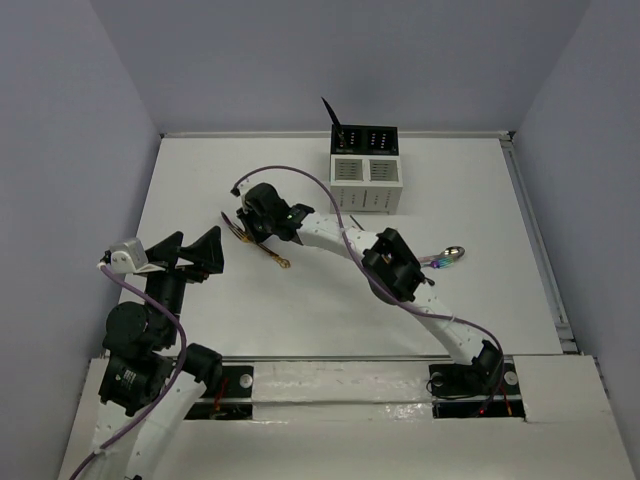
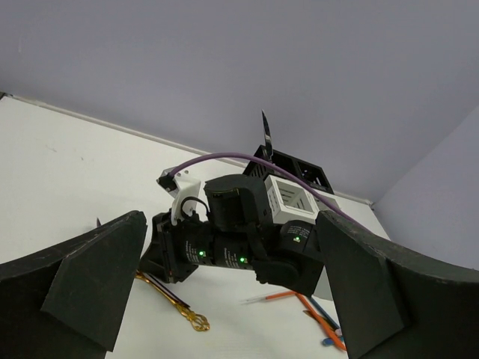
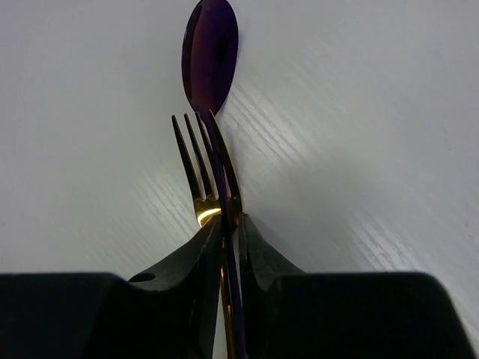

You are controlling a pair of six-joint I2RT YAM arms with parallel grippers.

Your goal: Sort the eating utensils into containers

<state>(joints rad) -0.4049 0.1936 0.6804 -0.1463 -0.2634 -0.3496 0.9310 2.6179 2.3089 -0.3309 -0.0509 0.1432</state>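
Spreading wide, the white surface (image 1: 200,180) is leaving open room front and left; the containers (image 1: 366,172) are sitting by its far edge, a black knife (image 1: 329,108) already standing in a rear bin. Toward the left, the left pincer (image 1: 192,252) is hanging wide apart, gripping nothing, likely parked clear. Left of the bins, the right pincer (image 3: 230,221) is pinching almost shut on the handle of a dark spoon (image 3: 211,52), a gold fork (image 3: 198,161) pressing alongside, so probably both are caught.

At the table's far middle, block of 4 joined bins (image 1: 365,186): 2 black at the back, 2 white in front. Upright in the rear left bin, black utensil (image 1: 328,110). Flat on the table, gold fork (image 3: 196,161) under a dark purple spoon (image 3: 210,52), both stems pinched by the right gripper (image 3: 230,221). Off to the right, shiny spoon (image 1: 452,254) lying with other utensils.
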